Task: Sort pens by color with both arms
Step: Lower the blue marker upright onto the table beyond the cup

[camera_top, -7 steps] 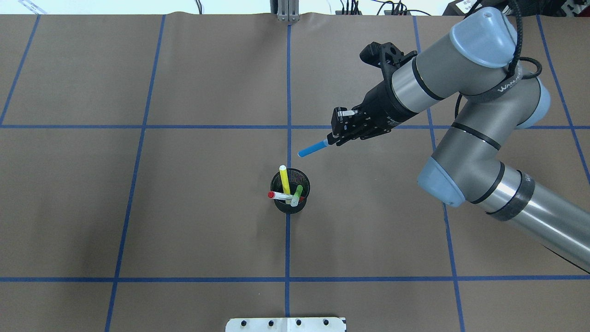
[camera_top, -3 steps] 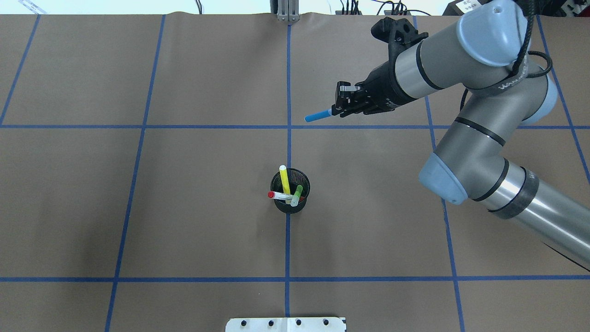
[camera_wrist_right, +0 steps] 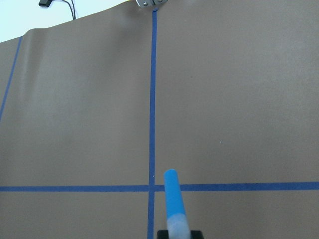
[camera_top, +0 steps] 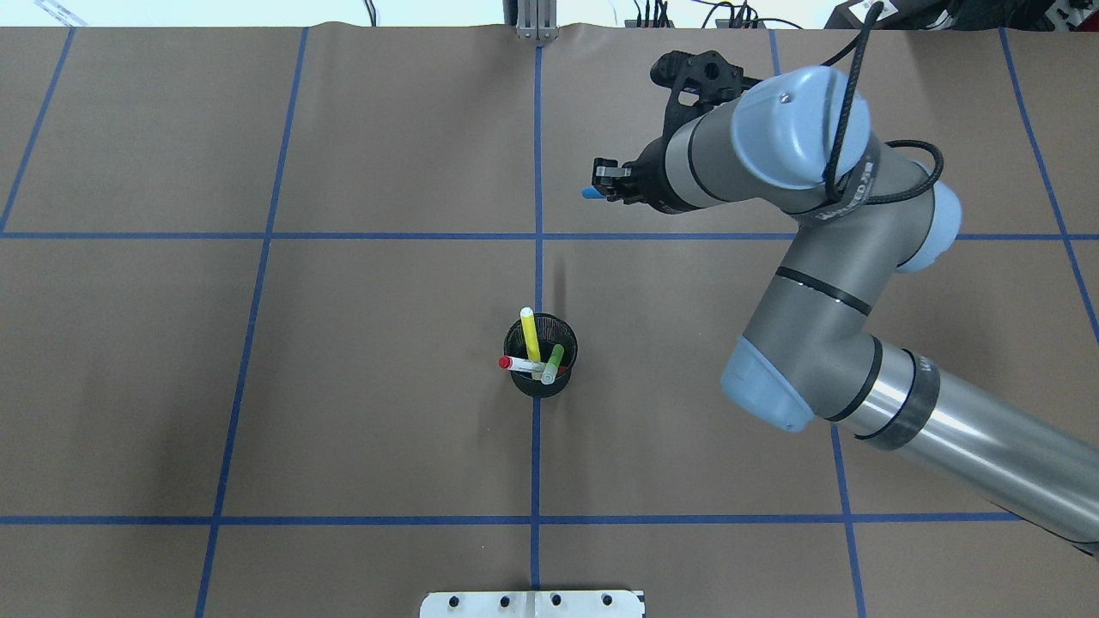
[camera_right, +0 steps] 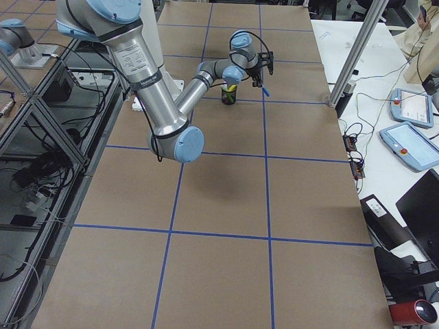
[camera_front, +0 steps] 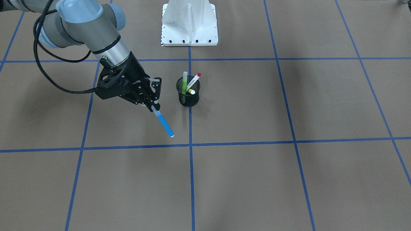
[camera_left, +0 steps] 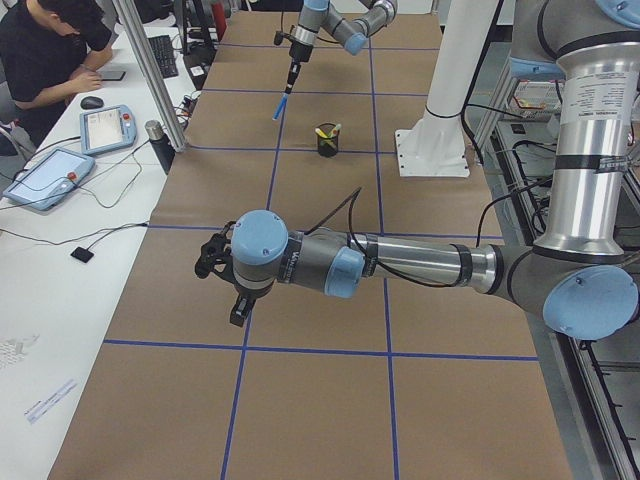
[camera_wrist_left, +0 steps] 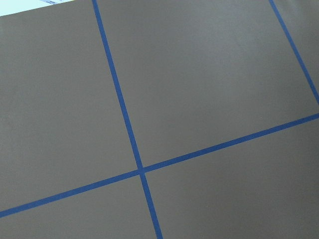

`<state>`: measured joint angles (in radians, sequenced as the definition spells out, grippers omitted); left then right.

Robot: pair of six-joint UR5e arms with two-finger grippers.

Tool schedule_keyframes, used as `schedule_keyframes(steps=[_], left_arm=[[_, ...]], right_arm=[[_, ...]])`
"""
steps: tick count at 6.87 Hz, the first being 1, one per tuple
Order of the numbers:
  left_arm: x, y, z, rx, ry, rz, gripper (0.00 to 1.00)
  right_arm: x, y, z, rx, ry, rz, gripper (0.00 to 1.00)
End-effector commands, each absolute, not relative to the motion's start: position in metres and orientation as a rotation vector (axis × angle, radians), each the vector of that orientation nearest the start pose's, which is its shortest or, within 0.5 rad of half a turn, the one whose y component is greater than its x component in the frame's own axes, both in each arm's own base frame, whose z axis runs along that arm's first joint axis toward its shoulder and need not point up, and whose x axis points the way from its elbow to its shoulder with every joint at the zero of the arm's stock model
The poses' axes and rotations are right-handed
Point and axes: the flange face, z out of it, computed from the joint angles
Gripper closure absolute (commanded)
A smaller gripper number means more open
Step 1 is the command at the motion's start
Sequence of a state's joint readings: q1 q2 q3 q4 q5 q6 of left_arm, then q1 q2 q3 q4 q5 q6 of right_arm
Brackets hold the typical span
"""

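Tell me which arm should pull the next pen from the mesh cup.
Left, I'd say. The right gripper is shut on the blue pen, out past the cup. The left gripper hangs farther off but seems to carry nothing; its wrist view shows only bare paper.

Brown paper-covered table, blue tape grid, white side desk
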<state>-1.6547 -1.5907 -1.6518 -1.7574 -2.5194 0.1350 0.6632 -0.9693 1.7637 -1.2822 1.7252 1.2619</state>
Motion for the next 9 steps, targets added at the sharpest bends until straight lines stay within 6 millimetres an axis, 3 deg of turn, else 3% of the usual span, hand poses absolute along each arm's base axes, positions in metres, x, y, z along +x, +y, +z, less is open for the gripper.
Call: schedule_keyframes(steps=[1, 2, 4, 6, 9], left_arm=[[-0.090, -0.505, 0.575, 0.363, 0.912, 0.191, 0.00], [-0.090, -0.505, 0.575, 0.364, 0.912, 0.192, 0.00], [-0.088, -0.505, 0.574, 0.362, 0.913, 0.196, 0.00], [-0.088, -0.505, 0.574, 0.363, 0.913, 0.197, 0.00], [-0.086, -0.506, 0.573, 0.361, 0.914, 0.200, 0.00]], right_arm=[[-0.477, -0.505, 0.198, 0.452, -0.914, 0.279, 0.86], [-0.484, -0.506, 0.203, 0.461, -0.892, 0.275, 0.86], [-0.511, -0.487, 0.215, 0.517, -0.844, 0.277, 0.84], [-0.520, -0.483, 0.222, 0.535, -0.824, 0.285, 0.83], [-0.531, -0.481, 0.230, 0.572, -0.850, 0.276, 0.68]])
